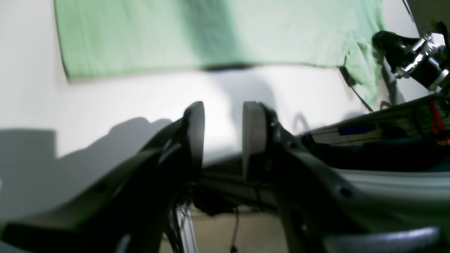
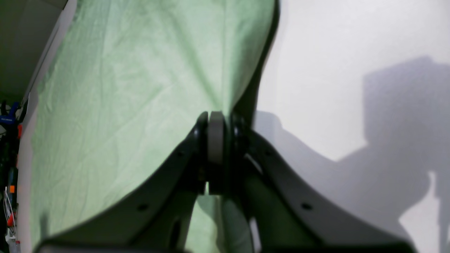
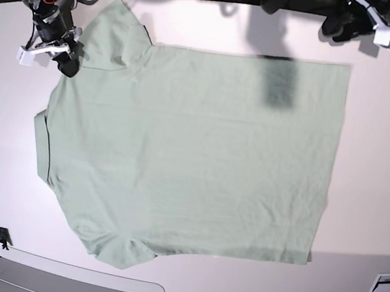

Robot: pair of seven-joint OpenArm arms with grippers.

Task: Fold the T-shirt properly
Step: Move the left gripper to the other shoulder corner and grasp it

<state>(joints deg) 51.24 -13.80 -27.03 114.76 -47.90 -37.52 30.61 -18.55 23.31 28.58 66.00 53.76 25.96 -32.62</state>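
Closest to your right wrist view, the right hand [image 2: 215, 138] has its pads pressed together on the edge of the T-shirt [image 3: 186, 159], pinching cloth near the sleeve and shoulder corner. That shirt lies spread flat on the white table [image 3: 379, 179], collar toward the right arm's side, hem toward the left arm's. Your left hand [image 1: 223, 135] stands about half open with nothing between its pads, off the cloth and just short of the near edge. Bring it down onto the matching hem corner and take a firm pinch before lifting. Then raise both corners together, level and taut, so the fold line stays straight and no wrinkle drags across
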